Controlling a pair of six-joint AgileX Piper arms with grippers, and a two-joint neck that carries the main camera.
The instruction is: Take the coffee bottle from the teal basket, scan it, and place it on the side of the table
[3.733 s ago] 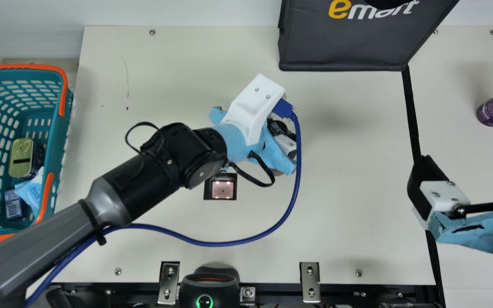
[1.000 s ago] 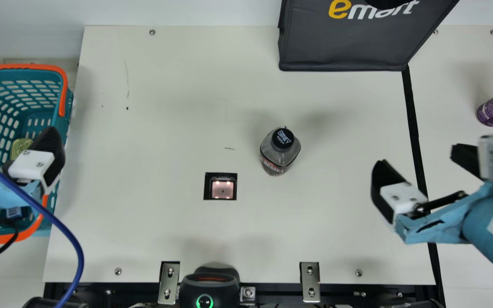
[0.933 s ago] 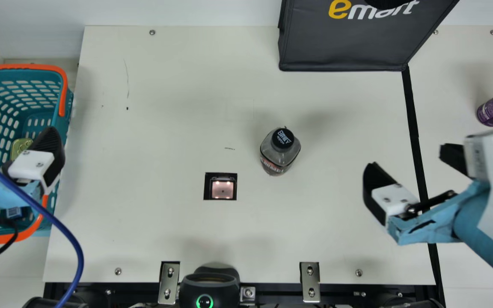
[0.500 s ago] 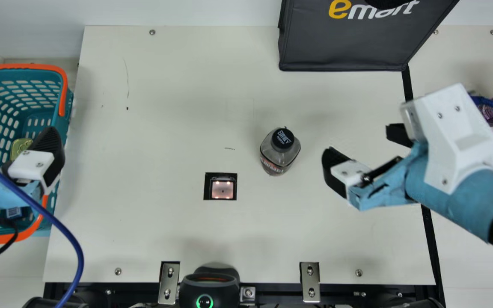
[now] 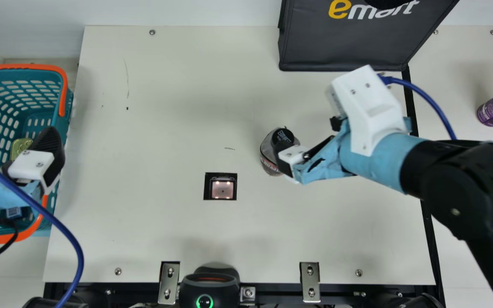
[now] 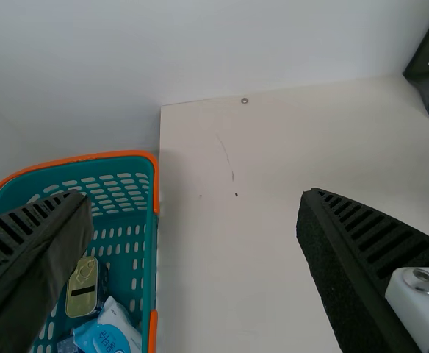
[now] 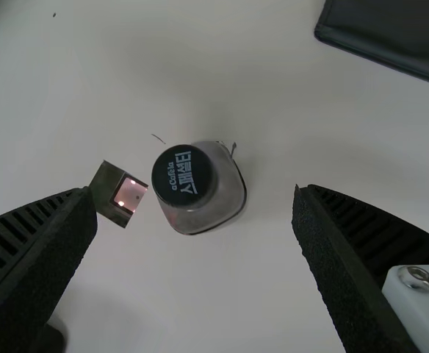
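The bench (image 5: 186,85) has a smooth, matt top marked by a thin scratch. The coffee bottle (image 7: 225,198) looks clear and glossy under a smooth, dull black cap (image 7: 184,175). Smooth plastic makes up the teal basket (image 5: 67,105); inside it, the golden tin (image 6: 83,283) has a soft metal sheen. The bag (image 5: 340,49) looks like matt cloth, the brackets (image 5: 169,283) like bare, shiny metal. The fingers (image 5: 51,143) are matt and ribbed.
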